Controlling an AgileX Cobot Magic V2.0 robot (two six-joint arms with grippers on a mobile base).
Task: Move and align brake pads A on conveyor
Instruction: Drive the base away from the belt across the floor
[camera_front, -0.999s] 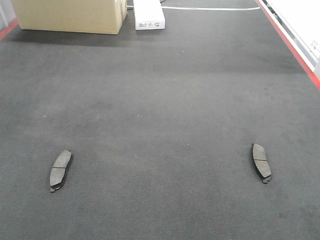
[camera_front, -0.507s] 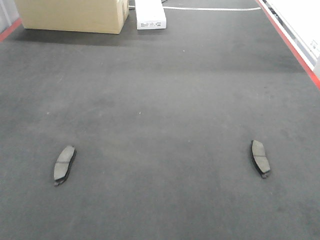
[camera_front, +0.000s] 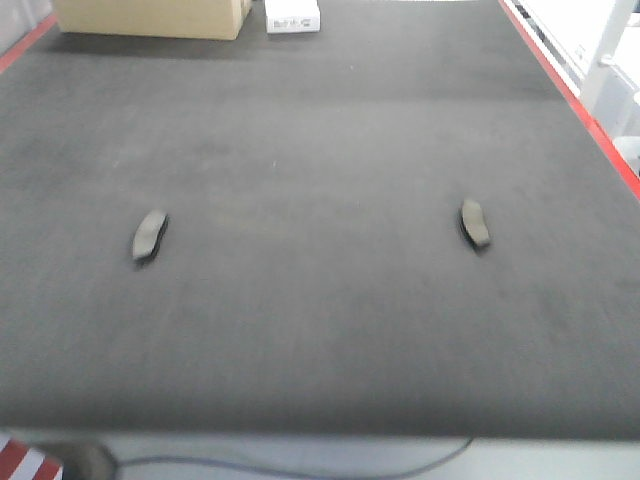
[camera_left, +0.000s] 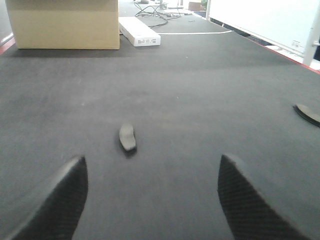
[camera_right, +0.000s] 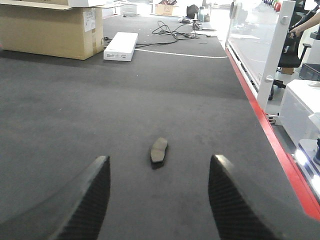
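Observation:
Two dark grey brake pads lie flat on the dark felt conveyor (camera_front: 320, 330): one at the left (camera_front: 149, 236) and one at the right (camera_front: 475, 222), far apart. In the left wrist view the left pad (camera_left: 127, 137) lies ahead of my left gripper (camera_left: 152, 170), which is open and empty, and the right pad (camera_left: 308, 113) shows at the right edge. The right wrist view has the right pad (camera_right: 159, 150) lying ahead of my open, empty right gripper (camera_right: 157, 167). Neither gripper appears in the front view.
A cardboard box (camera_front: 150, 17) and a flat white box (camera_front: 292, 16) sit at the conveyor's far end. A red frame edge (camera_front: 590, 130) runs along the right side, with a white rail post (camera_right: 275, 55) and cables (camera_right: 172, 35) beyond. The conveyor's near edge (camera_front: 300, 435) is in view.
The front view has pulled back and up: both pads now look smaller and farther up the picture, and the conveyor's near edge has come into sight. The pads keep their places on the belt.

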